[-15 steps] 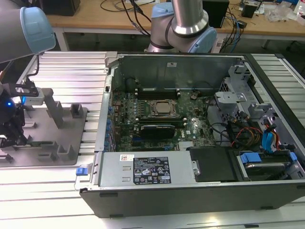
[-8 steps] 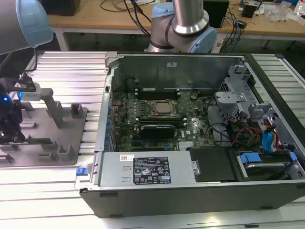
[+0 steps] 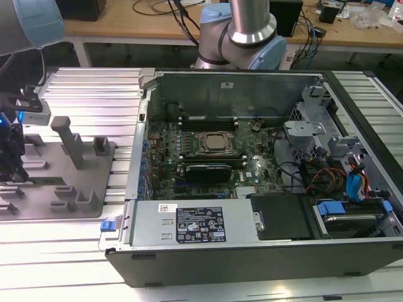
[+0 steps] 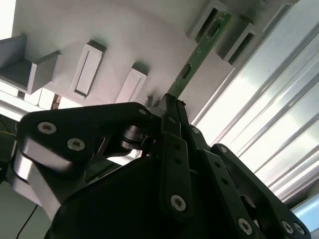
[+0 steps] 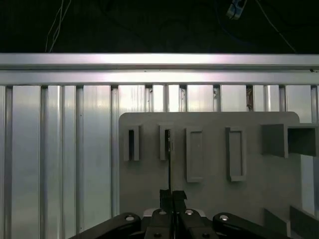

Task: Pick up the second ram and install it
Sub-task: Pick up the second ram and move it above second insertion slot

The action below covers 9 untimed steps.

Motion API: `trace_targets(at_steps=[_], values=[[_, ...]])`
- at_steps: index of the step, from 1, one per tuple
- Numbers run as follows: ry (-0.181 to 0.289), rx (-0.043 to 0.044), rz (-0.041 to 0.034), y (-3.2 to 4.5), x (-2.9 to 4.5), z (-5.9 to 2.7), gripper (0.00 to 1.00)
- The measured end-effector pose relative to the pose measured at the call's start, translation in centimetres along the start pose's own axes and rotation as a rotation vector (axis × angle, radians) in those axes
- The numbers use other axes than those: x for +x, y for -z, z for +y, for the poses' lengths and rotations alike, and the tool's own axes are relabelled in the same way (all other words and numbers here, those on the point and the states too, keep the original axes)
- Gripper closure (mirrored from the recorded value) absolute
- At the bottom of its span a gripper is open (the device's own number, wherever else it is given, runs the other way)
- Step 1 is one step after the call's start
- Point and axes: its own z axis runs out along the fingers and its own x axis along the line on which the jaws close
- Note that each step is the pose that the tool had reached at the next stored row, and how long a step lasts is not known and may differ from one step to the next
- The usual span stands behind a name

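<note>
The second ram (image 4: 199,50) is a thin green board held on edge just above the grey holder tray (image 4: 139,35), clear of its slots. In the first wrist view the ram (image 5: 169,159) appears edge-on as a dark line running from above a tray slot to my fingers. My gripper (image 4: 169,102) (image 5: 172,194) is shut on the ram's middle, low over the tray (image 5: 214,199). In the exterior view the gripper (image 3: 12,154) hangs over the tray (image 3: 101,173) at that view's far left.
An open computer case (image 3: 252,82) lies at the exterior view's right of the tray, with the silver processor (image 3: 214,143) on the motherboard, memory slots (image 3: 208,123) behind it and a power supply (image 3: 195,223) in front. The ribbed aluminium table (image 3: 88,94) surrounds both. The arm base (image 3: 242,38) stands behind the case.
</note>
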Motion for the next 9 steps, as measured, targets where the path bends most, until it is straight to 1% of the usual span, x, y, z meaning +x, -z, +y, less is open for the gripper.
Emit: trace_targets(at_steps=[1, 6, 8, 9], values=[[-0.001, 0.0, 0.0, 0.29, -0.01, 0.01, 0.91], [-0.009, 0.0002, -0.0004, 2.99, -0.07, 0.13, 0.91], [-0.01, 0.0002, -0.0004, 3.84, -0.09, 0.17, 0.91], [-0.01, 0.0002, -0.0004, 4.14, -0.09, 0.18, 0.91]])
